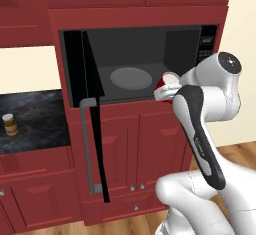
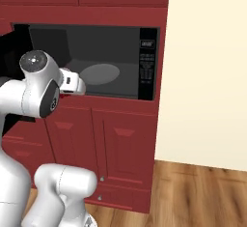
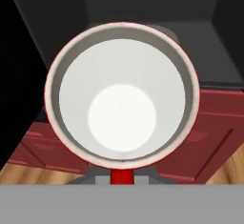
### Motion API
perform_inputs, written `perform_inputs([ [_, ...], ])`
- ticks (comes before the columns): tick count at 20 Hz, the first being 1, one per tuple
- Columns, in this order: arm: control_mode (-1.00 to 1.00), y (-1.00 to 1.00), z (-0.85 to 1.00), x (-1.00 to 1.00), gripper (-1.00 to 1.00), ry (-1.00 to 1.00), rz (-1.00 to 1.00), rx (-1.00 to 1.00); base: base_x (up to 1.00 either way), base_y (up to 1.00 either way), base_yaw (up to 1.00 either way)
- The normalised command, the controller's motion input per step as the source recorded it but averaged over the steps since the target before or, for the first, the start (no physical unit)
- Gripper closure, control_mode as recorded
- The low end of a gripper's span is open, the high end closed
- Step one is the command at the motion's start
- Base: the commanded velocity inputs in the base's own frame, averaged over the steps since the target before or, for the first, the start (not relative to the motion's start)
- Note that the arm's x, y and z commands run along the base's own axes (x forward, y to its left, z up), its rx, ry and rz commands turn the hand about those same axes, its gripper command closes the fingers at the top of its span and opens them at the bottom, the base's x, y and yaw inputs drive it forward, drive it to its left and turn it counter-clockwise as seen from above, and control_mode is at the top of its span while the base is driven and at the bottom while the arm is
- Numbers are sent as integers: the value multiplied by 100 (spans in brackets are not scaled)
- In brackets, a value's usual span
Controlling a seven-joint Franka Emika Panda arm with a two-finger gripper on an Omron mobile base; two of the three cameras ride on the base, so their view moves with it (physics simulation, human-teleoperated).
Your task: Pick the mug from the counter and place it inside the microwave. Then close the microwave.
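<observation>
The red mug (image 3: 121, 106) with its white inside is seen from above in the hand view, its handle toward the bottom edge. My gripper (image 1: 169, 86) is shut on the mug (image 1: 161, 83) and holds it at the front lip of the microwave's opening, toward the right side. The microwave (image 1: 145, 54) stands open, its black door (image 1: 92, 104) swung out to the left with the long grey handle (image 1: 86, 144) facing me. Its glass turntable (image 1: 131, 77) lies bare. From the right base view, the gripper (image 2: 73, 83) sits just in front of the cavity (image 2: 101, 52).
The dark counter (image 1: 35, 119) lies left of the open door, with a small brown jar (image 1: 9, 124) on it. Red cabinets surround the microwave above and below. The button panel (image 2: 147, 62) is on the right. A cream wall (image 2: 207, 71) and wood floor are further right.
</observation>
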Motion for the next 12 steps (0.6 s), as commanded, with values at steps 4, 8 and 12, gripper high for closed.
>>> perform_inputs([
  [4,-100,1,1,53,100,3,0,0,0,0,0],
  [8,-100,8,0,58,100,0,0,0,0,0,0],
  [12,-100,15,-9,42,100,0,0,0,0,0,0],
])
